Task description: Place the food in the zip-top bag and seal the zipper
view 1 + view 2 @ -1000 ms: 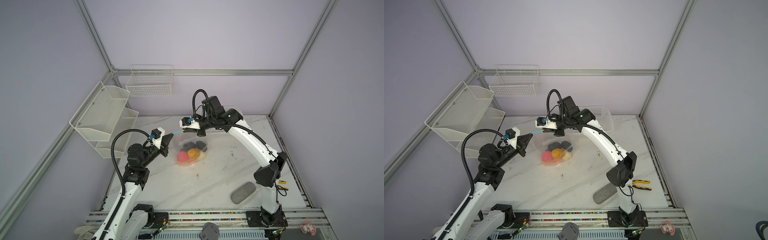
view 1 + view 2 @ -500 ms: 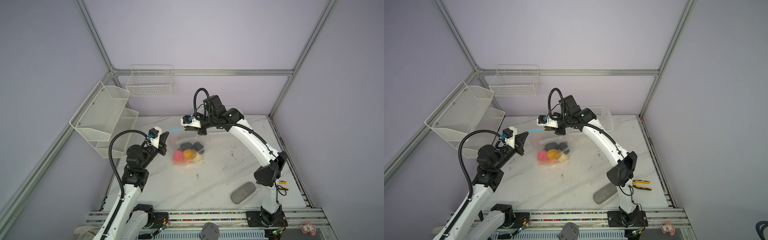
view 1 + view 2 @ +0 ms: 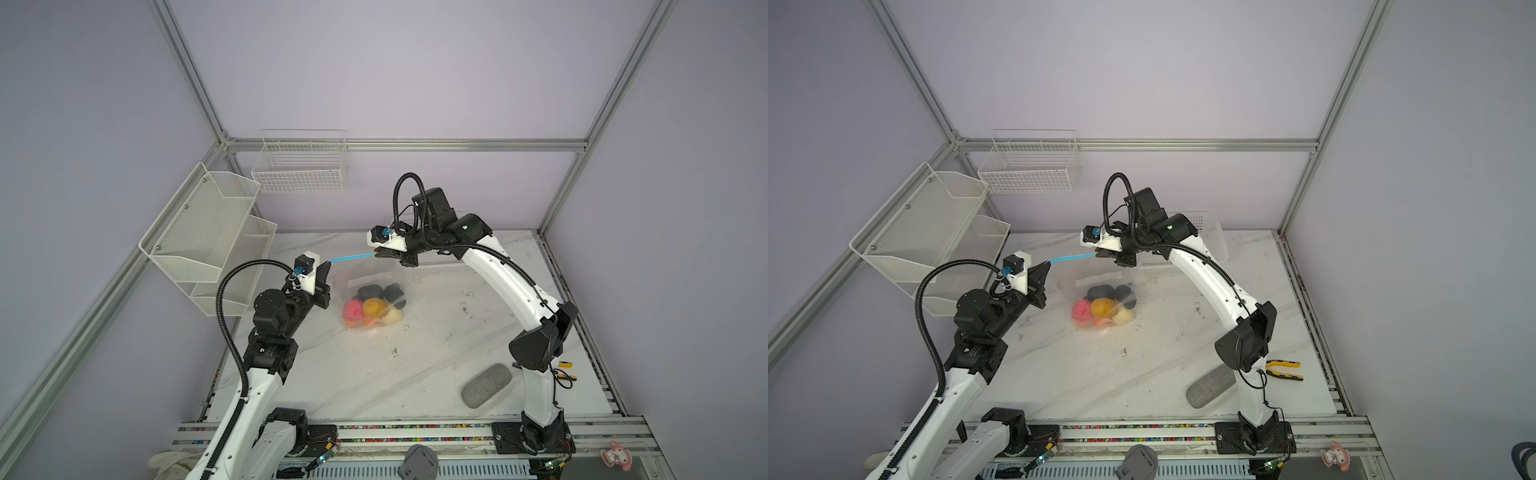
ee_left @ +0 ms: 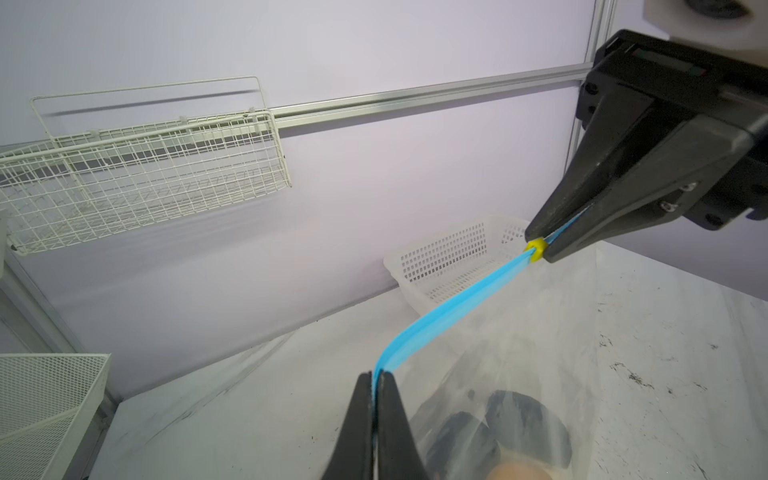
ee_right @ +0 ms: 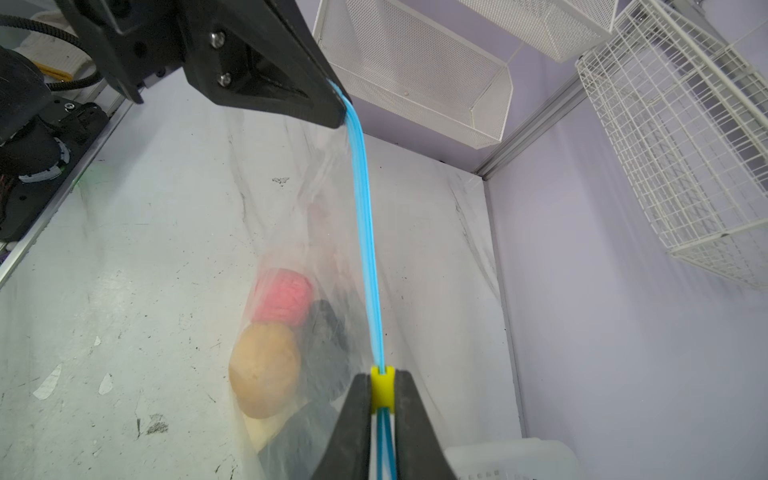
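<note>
Since a second ago the food has swung slightly toward the left arm, and more zipper shows between the grippers. Further pull could slip the strip from the left gripper's tight pinch, or the yellow tab from the right gripper clamped on it. That would drop the zip-top bag, which hangs mid-table, while the tracks behind the tab look unjoined. The right arm arches high across the middle and the left reaches up to face it.
</note>
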